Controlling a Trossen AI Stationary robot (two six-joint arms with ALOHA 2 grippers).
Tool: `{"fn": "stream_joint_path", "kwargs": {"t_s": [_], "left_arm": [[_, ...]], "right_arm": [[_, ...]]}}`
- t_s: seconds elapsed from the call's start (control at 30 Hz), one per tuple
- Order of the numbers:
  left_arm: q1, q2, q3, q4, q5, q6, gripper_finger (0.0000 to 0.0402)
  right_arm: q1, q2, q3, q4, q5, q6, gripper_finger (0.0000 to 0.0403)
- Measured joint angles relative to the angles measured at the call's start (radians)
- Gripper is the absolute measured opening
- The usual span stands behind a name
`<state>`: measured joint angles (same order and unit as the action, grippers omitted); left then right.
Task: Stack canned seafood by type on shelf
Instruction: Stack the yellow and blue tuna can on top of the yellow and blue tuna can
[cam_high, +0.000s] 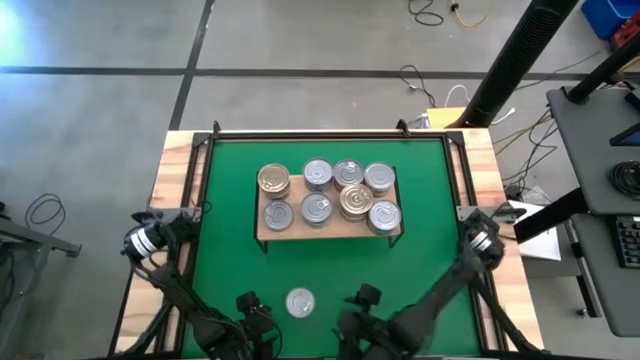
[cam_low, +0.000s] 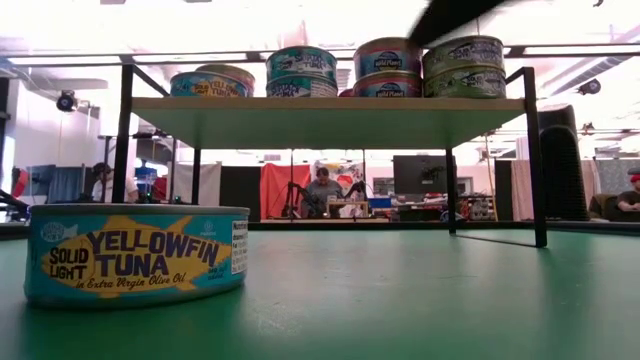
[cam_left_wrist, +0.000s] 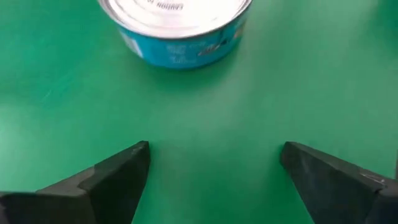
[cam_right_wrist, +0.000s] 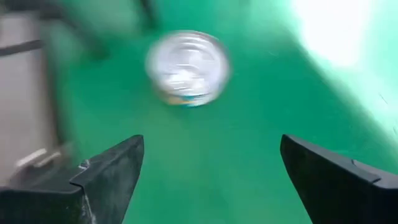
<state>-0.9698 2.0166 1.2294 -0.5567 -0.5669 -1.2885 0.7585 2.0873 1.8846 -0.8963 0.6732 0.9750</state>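
One tuna tin with a silver lid and a teal label (cam_high: 300, 302) (cam_low: 135, 255) stands upright on the green mat near the table's front edge. My left gripper (cam_high: 246, 301) (cam_left_wrist: 211, 168) is open just left of it, and the tin (cam_left_wrist: 177, 28) lies ahead of its fingers. My right gripper (cam_high: 366, 296) (cam_right_wrist: 211, 162) is open just right of it, with the tin (cam_right_wrist: 188, 67) ahead of it, blurred. Neither touches the tin. Several tins, silver-lidded and gold-lidded (cam_high: 273, 180), stand on the light-wood shelf (cam_high: 330, 230) (cam_low: 330, 120), some stacked two high.
The green mat (cam_high: 230, 180) covers the table inside a black frame, with bare wood strips (cam_high: 172, 170) on both sides. Open mat lies between the shelf and the single tin. In the low view a person (cam_low: 322, 190) sits in the room behind the table.
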Motion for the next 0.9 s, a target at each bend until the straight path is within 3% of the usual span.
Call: {"fn": "stream_joint_path", "kwargs": {"t_s": [0.13, 0.3, 0.53, 0.77, 0.9], "left_arm": [[-0.022, 0.062, 0.007, 0.042, -0.119, -0.085, 0.0359], [-0.033, 0.122, 0.008, 0.065, -0.278, -0.14, 0.0359], [-0.031, 0.224, 0.015, 0.118, -0.458, -0.149, 0.0362], [-0.03, 0.295, 0.012, 0.154, -0.642, -0.189, 0.0389], [-0.013, 0.329, 0.008, 0.212, -0.758, -0.161, 0.0398]], "right_arm": [[-0.048, 0.073, -0.012, -0.032, 0.053, 0.195, 0.0361], [-0.108, 0.177, -0.019, -0.04, 0.021, 0.314, 0.0348], [-0.194, 0.234, -0.019, -0.011, 0.024, 0.312, 0.0334], [-0.235, 0.236, -0.017, 0.146, -0.051, 0.12, 0.034], [-0.238, 0.238, -0.021, 0.221, -0.062, 0.087, 0.0335]]}}
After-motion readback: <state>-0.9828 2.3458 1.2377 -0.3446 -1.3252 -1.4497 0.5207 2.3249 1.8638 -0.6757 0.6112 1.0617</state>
